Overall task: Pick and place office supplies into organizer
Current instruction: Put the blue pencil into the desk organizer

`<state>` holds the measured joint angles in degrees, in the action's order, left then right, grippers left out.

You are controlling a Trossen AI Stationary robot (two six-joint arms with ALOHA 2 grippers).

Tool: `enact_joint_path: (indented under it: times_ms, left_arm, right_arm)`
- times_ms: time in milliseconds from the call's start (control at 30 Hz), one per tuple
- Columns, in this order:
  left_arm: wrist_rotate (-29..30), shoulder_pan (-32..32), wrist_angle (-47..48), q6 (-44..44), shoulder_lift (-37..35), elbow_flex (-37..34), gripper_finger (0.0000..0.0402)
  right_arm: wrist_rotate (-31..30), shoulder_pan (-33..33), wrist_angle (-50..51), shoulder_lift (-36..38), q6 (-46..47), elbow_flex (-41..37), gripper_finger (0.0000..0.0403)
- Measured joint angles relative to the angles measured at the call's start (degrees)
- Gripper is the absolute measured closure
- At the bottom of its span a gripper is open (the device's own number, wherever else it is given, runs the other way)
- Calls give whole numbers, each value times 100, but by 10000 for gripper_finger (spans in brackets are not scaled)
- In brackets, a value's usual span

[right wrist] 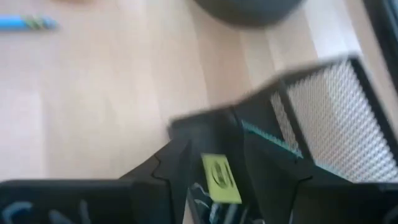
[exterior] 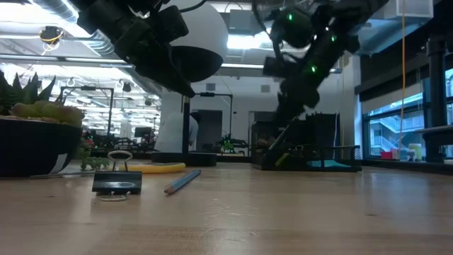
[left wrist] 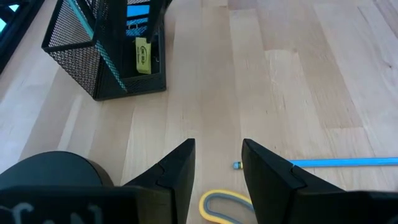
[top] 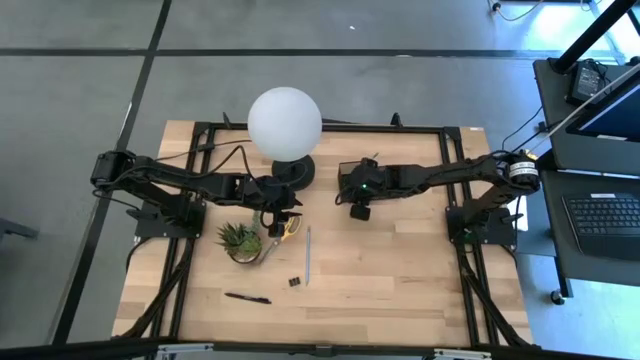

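Note:
The black mesh organizer [left wrist: 106,56] stands on the table past the lamp base, holding a small yellow piece [left wrist: 143,55] and a blue sticky-note pad [left wrist: 138,12]. My right gripper [right wrist: 227,168] hovers open just above it, fingers either side of the yellow piece [right wrist: 221,177] and touching nothing. My left gripper [left wrist: 217,165] hangs open, well above the table, over the yellow-handled scissors [left wrist: 221,206], which lie flat beside the plant. A blue pencil [top: 308,255], a binder clip [top: 294,283] and a black pen [top: 248,297] lie on the wood nearer the front edge.
The white globe lamp [top: 285,120] on its round black base [top: 297,172] stands at the back between the two arms. A small green potted plant [top: 240,240] sits right beside the scissors [top: 287,229]. Bare wood stretches to the front right of the pencil.

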<state>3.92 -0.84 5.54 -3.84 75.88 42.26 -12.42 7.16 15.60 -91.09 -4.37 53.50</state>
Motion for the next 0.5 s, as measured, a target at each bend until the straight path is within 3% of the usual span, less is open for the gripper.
enact_joint_path:
  times_ms: [267, 500]
  left_arm:
    - [4, -1, -27, 58, 0, 0, 274]
    - [-286, 312, -74, 703, 5, 0, 274]
  right_arm:
    - [937, -459, -418, 7, -543, 356, 254]
    - [952, -640, -514, 9, -801, 358, 254]
